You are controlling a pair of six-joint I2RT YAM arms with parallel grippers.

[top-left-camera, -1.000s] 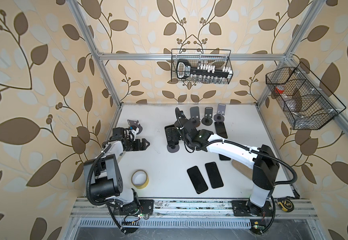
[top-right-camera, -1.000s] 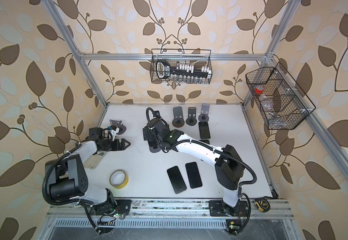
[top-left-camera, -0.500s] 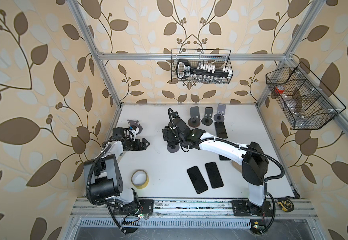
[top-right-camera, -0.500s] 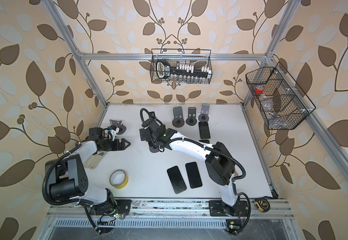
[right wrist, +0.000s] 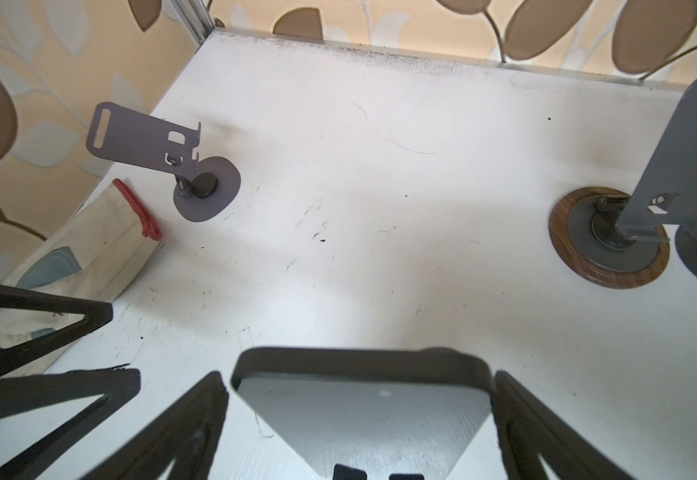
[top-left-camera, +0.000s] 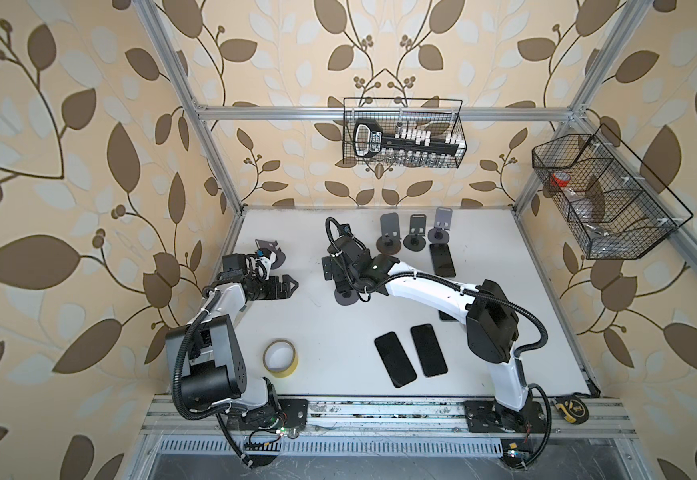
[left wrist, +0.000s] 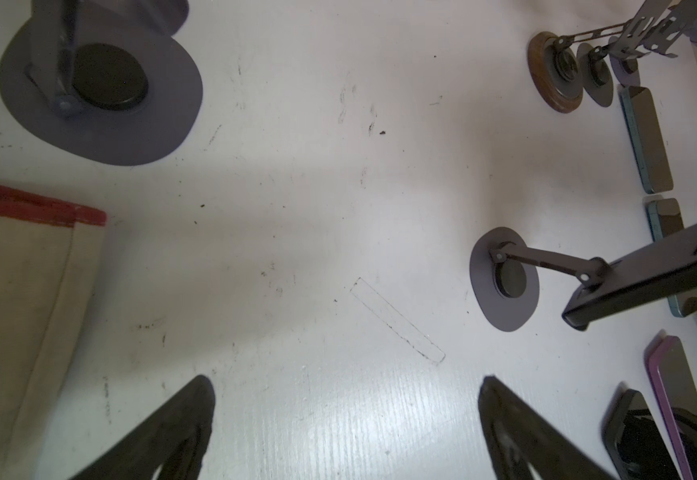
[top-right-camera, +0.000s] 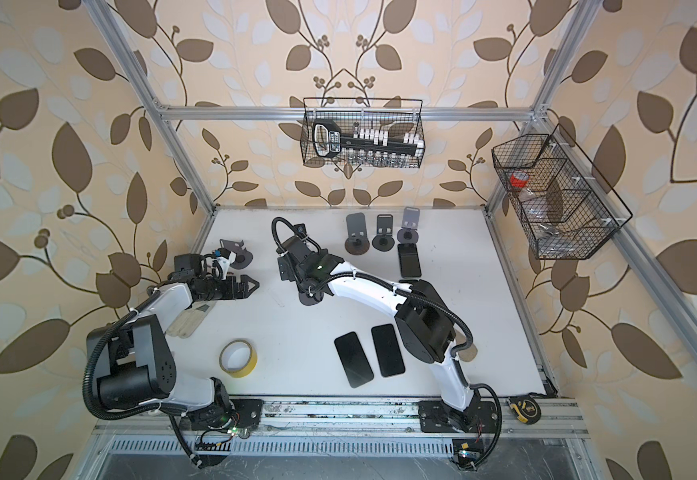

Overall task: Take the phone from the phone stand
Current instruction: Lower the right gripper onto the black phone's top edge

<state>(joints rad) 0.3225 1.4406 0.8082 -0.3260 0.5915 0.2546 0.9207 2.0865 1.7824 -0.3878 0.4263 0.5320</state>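
Surrounding the phone stand (top-left-camera: 343,298): flat phones (top-left-camera: 395,359), tape (top-left-camera: 288,369).

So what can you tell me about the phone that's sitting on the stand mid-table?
The phone is a thin, dark slab with rounded corners. It rests tilted on a grey, metal-looking phone stand with a round base and a hinged arm. The right gripper has its open fingers on either side of the phone's top edge; whether they touch it cannot be told.
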